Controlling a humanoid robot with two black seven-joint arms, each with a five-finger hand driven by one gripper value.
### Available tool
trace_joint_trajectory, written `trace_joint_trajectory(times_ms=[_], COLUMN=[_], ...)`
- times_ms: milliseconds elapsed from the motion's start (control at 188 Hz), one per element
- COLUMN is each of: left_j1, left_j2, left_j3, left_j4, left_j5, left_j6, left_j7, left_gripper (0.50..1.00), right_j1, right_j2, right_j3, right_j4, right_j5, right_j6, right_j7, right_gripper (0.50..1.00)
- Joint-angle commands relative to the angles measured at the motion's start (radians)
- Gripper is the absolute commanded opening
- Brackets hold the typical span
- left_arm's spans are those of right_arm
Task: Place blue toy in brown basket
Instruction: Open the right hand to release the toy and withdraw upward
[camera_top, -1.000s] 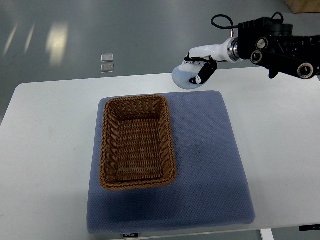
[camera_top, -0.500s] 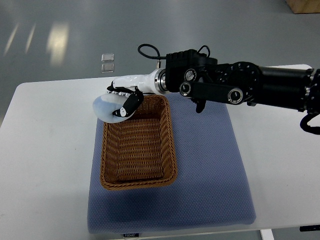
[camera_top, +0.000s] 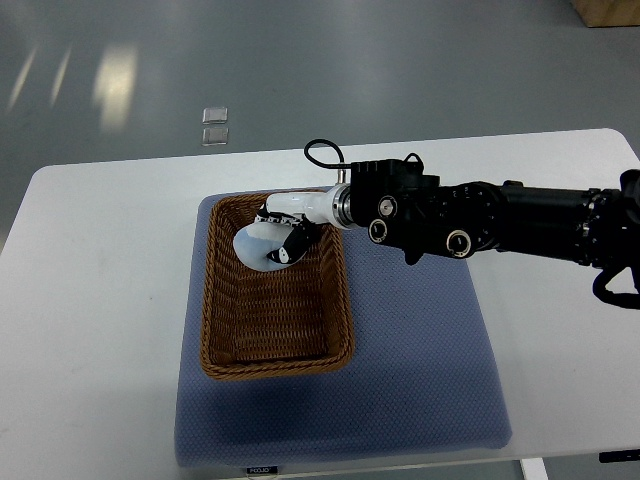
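My hand: the right hand (camera_top: 278, 232), reaching in from 3 o'clock, fingers (camera_top: 296, 243) wrapped around the toy (camera_top: 256, 246); my left arm is out of sight.
Toy: pale blue, rounded, in my grip over the 12 o'clock end of the basket (camera_top: 222, 342), inside the rim line. I cannot tell whether it touches the woven floor or hangs above it.
Basket: brown wicker, long axis 12 to 6, sitting on the pad (camera_top: 420, 350).
Risk, release height: if I let go while the toy is high, it may bounce or roll, possibly over the low wall at 12.
Risk, rim: my wrist crosses the 1 o'clock corner; dragging it out sideways could catch the wicker and shift or tip the basket.
Risk, fingers: a finger snagged on the toy would lift it back out.
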Motion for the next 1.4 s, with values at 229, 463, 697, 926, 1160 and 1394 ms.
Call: trace_joint_trajectory(times_ms=[229, 463, 697, 926, 1160, 1394], left_j1=[0.003, 0.006, 0.006, 0.006, 0.006, 0.006], left_j2=[0.000, 0.000, 0.000, 0.000, 0.000, 0.000], left_j3=[-0.002, 0.000, 0.000, 0.000, 0.000, 0.000], left_j4=[0.007, 0.002, 0.003, 0.002, -0.001, 0.000], left_j5=[-0.001, -0.001, -0.001, 0.001, 0.001, 0.001], left_j6=[0.000, 0.000, 0.000, 0.000, 0.000, 0.000], left_j7=[0.000, 0.000, 0.000, 0.000, 0.000, 0.000], left_gripper=[1.000, 1.000, 1.000, 1.000, 1.000, 1.000], right_j1=[-0.043, -0.004, 0.031, -0.029, -0.248, -0.418], right_j2=[0.000, 0.000, -0.017, -0.169, -0.218, -0.150], right_j3=[0.000, 0.077, 0.239, 0.520, 0.876, 1.126], right_j4=[-0.020, -0.026, -0.018, -0.014, -0.027, -0.104], right_j5=[0.000, 0.030, 0.153, 0.294, 0.333, 0.481], right_j6=[0.008, 0.015, 0.057, 0.055, 0.043, 0.043], right_j7=[0.000, -0.003, -0.008, 0.001, 0.080, 0.156], right_gripper=[0.793, 0.903, 0.909, 0.909, 0.907, 0.907])
